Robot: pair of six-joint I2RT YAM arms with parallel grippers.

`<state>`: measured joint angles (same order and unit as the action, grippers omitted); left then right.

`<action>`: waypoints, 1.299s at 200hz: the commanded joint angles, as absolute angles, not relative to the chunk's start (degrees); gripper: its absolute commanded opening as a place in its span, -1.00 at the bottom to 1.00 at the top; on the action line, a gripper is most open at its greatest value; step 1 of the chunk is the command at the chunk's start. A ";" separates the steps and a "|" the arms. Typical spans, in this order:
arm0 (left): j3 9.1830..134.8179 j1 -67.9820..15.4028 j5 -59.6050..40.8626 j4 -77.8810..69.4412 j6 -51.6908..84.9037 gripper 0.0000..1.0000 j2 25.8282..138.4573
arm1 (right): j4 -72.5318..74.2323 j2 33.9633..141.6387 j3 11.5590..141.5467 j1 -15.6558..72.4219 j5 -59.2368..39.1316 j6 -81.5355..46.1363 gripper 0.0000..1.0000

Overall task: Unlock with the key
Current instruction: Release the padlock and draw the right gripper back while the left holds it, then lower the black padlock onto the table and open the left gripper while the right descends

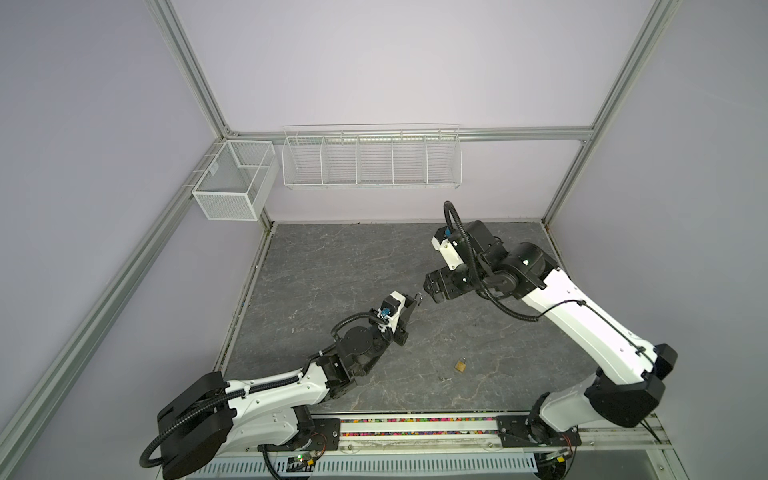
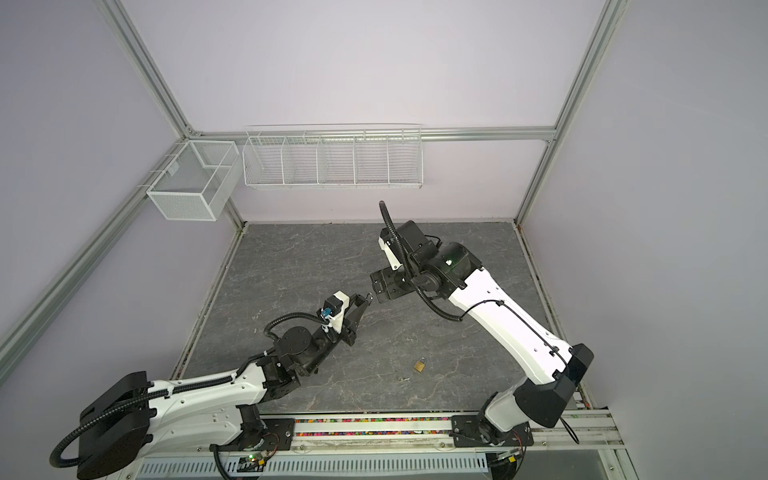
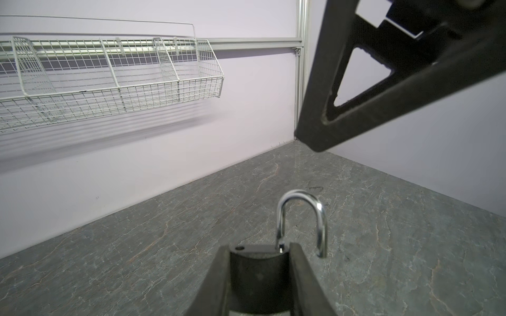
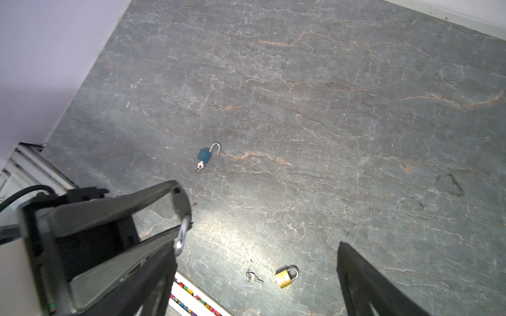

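In a top view the left fingers [image 1: 415, 302] pinch a dark padlock [image 1: 420, 296] aloft. The right fingers [image 1: 433, 287], spread wide and empty, hover just beside it. The left wrist view shows its steel shackle [image 3: 301, 219] sprung open. In the right wrist view a shut brass padlock [image 4: 286, 277] lies on the veined bench [image 4: 328, 109], with a small key [image 4: 253, 277] just beside it.

**Fig.** The 2 arms reach toward each other. The left arm [image 1: 270, 395] stretches low and forward, wrist angled upward. The left gripper [image 1: 417, 300] has its jaws pinched narrowly on the body of a padlock [image 3: 257, 250], whose shackle stands out past the fingertips. The right arm [image 1: 582, 311] rises steeply from its base, wrist folded down and inward. The right gripper [image 1: 429, 286], jaws spread wide, faces the left gripper's tips, just beside them and apart.
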<state>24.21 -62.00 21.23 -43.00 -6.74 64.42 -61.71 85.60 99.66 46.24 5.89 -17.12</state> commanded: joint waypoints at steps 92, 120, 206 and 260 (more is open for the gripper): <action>26.46 -62.17 22.94 -44.22 -6.54 -1.00 64.60 | -58.42 86.84 93.43 46.67 5.10 -16.51 0.87; 26.37 -62.17 24.27 -43.84 -5.86 -1.00 64.95 | -57.52 84.79 93.50 46.89 3.00 -16.26 0.87; 35.63 -62.17 25.94 -3.06 25.82 -1.00 71.57 | -49.69 74.51 76.49 39.88 -1.58 -24.00 0.94; 48.36 -60.93 22.90 13.70 41.50 -1.00 89.45 | -43.98 72.24 65.99 33.98 -3.65 -29.47 0.94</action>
<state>41.67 -61.82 25.32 1.83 31.55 82.87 -48.45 74.24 68.42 35.46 -1.43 -26.35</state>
